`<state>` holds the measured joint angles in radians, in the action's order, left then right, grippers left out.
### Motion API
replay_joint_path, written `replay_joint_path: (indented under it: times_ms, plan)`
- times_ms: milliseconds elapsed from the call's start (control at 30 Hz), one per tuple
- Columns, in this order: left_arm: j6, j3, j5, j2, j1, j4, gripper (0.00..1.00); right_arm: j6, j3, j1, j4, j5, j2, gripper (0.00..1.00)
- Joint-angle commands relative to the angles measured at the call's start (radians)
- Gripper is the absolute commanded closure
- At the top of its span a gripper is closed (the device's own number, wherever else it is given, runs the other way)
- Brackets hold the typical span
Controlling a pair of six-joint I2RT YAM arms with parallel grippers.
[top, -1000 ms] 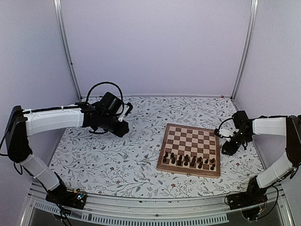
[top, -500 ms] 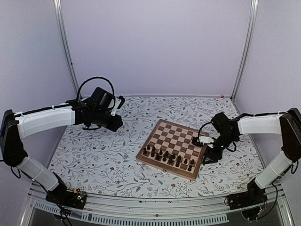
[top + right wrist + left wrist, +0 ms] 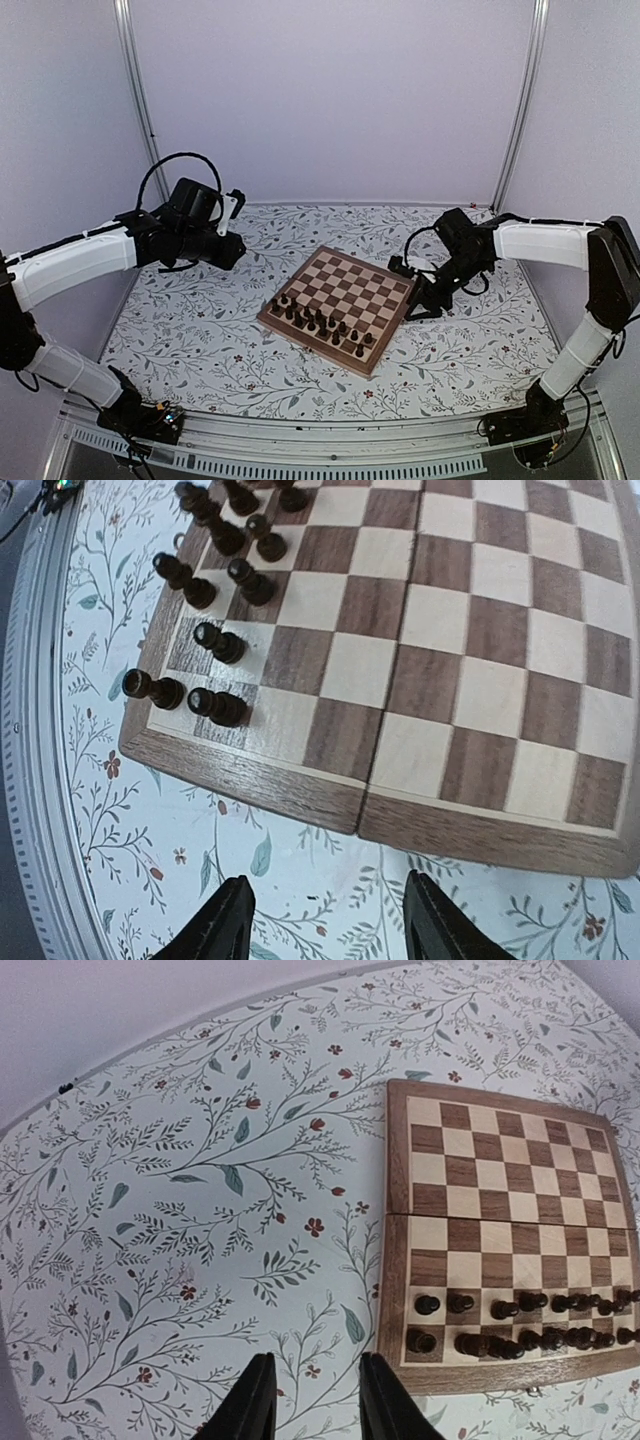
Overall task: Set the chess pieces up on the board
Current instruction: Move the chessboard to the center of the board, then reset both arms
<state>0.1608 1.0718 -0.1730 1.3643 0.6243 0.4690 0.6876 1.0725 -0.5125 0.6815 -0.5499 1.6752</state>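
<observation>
**Square wooden chessboard** (image 3: 352, 290), light tan and dark brown squares inside a mid-brown border. It lies near the middle of the floral-patterned table surface (image 3: 190, 320), turned so that one corner points toward the near edge. The small dark brown-black turned chess pieces (image 3: 320, 322) stand in two crowded rows along the board's near-left side.

**Right gripper** (image 3: 330, 925): it sits just off the board's right side. Its black fingers (image 3: 228, 920) are spread apart and empty, with the border just beyond their tips; contact cannot be judged.

**Left gripper** (image 3: 312, 1410): it hangs above the table well to the left of the board. Its fingers are parted and hold nothing.
</observation>
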Motion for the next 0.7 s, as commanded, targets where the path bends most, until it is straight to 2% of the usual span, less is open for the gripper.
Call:
replay_joint_path:
  times_ms: [0, 133, 267, 300, 333, 367, 400, 467, 533, 667]
  plan:
    - [-0.008, -0.039, -0.059, -0.054, -0.045, -0.018, 0.67, -0.02, 0.032, 0.139, 0.036, -0.068, -0.128, 0.44]
    - [-0.03, -0.081, -0.046, -0.114, -0.079, -0.089, 0.62, -0.085, 0.062, 0.309, -0.006, -0.11, -0.247, 0.43]
    - [-0.054, -0.104, -0.066, -0.177, -0.094, -0.13, 0.42, -0.172, 0.074, 0.474, -0.065, -0.088, -0.362, 0.37]
    - [-0.06, -0.104, -0.076, -0.188, -0.096, -0.133, 0.37, -0.199, 0.071, 0.498, -0.088, -0.069, -0.379, 0.31]
    - [-0.063, -0.102, -0.093, -0.197, -0.098, -0.134, 0.33, -0.223, 0.069, 0.539, -0.112, -0.061, -0.406, 0.21]
    - [-0.064, -0.099, -0.108, -0.205, -0.099, -0.13, 0.29, -0.262, 0.069, 0.562, -0.132, -0.054, -0.42, 0.06]
    - [-0.062, -0.095, -0.123, -0.213, -0.101, -0.129, 0.23, -0.289, 0.076, 0.58, -0.152, -0.048, -0.435, 0.02]
    - [-0.053, -0.088, -0.151, -0.223, -0.102, -0.129, 0.17, -0.352, 0.099, 0.595, -0.185, -0.027, -0.454, 0.01]
    - [-0.035, -0.088, -0.185, -0.229, -0.103, -0.136, 0.02, -0.441, 0.113, 0.595, -0.236, 0.017, -0.466, 0.01]
    - [-0.006, -0.131, -0.194, -0.262, -0.103, -0.207, 0.01, -0.545, 0.127, 0.596, -0.263, 0.012, -0.478, 0.01]
